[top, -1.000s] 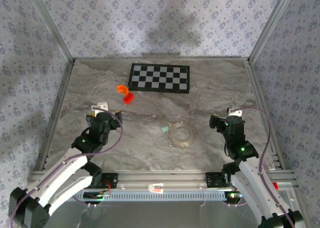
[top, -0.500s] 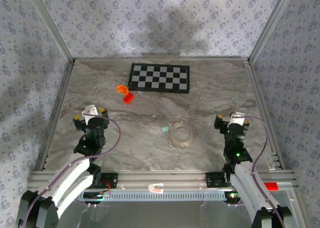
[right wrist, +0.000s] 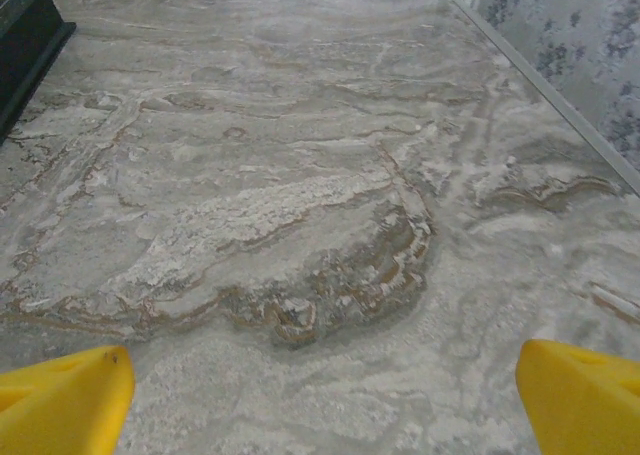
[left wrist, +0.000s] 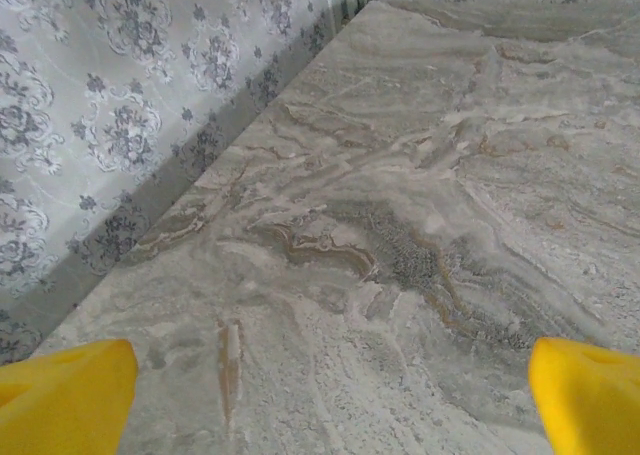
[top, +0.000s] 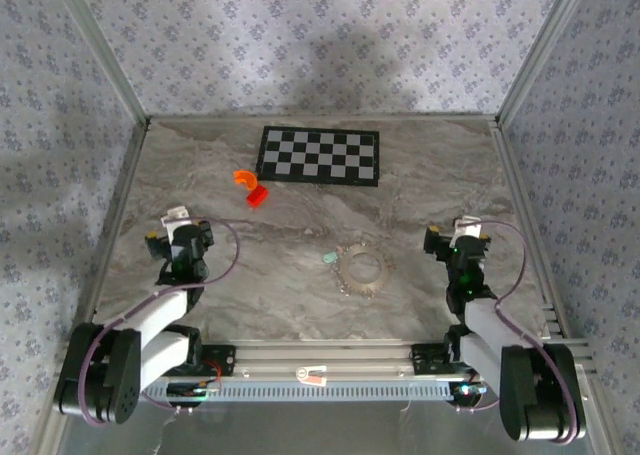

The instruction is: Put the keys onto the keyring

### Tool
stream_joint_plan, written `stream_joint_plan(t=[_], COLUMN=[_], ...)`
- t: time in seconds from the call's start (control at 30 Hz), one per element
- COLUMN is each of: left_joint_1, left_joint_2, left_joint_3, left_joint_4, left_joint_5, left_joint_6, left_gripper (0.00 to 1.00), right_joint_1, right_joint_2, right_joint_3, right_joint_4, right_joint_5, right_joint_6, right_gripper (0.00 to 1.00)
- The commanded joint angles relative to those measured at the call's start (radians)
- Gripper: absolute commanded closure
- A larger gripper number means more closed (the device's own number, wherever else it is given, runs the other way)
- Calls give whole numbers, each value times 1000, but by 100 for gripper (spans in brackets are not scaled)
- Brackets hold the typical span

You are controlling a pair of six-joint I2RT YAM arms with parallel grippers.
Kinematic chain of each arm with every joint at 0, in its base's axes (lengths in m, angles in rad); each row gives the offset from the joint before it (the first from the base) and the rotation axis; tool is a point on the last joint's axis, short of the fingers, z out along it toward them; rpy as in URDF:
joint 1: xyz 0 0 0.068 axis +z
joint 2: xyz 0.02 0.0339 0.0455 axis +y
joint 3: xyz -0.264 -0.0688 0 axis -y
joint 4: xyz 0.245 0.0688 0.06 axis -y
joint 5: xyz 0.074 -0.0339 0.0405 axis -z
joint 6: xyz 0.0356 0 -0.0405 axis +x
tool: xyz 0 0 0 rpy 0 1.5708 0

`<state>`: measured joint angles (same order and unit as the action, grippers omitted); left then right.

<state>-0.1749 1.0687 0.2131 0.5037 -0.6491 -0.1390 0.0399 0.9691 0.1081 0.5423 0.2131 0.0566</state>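
Counts: keys [top: 329, 258] – one tiny teal piece, mid table. keyring [top: 362, 271] – one beaded chain loop, just right of it. orange curved piece [top: 245, 178] – one, far left. red piece [top: 257, 197] – one, just beside the orange. checkerboard [top: 320, 155] – one, far centre. Grippers – two: left gripper [top: 178, 237], right gripper [top: 460, 237]. yellow fingertips [left wrist: 60, 400] – two per wrist view, four total.
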Motion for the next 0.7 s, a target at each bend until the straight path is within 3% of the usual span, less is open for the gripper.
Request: stream_joint_plan(t=[0.0,0.3,0.53,0.67], left_joint_1=[18,48,52,86], left_joint_2=[54,204,277,366], left_joint_3=[41,97,134,111], left_joint_4=[107,218,260,404], left_joint_5=[28,62,72,118], left_joint_6=[4,32,62,59], left_gripper=[0,1,0,0], right_joint_1=[-18,-54,-72,-79], right_joint_2=[74,253,307,398], right_joint_3=[49,111,151,146], right_joint_4=[145,266,270,379], right_joint_5=[-51,-101,-117,-118], right_joint_6=[-36,-37,-32,-30], right_gripper=[0,0,0,0])
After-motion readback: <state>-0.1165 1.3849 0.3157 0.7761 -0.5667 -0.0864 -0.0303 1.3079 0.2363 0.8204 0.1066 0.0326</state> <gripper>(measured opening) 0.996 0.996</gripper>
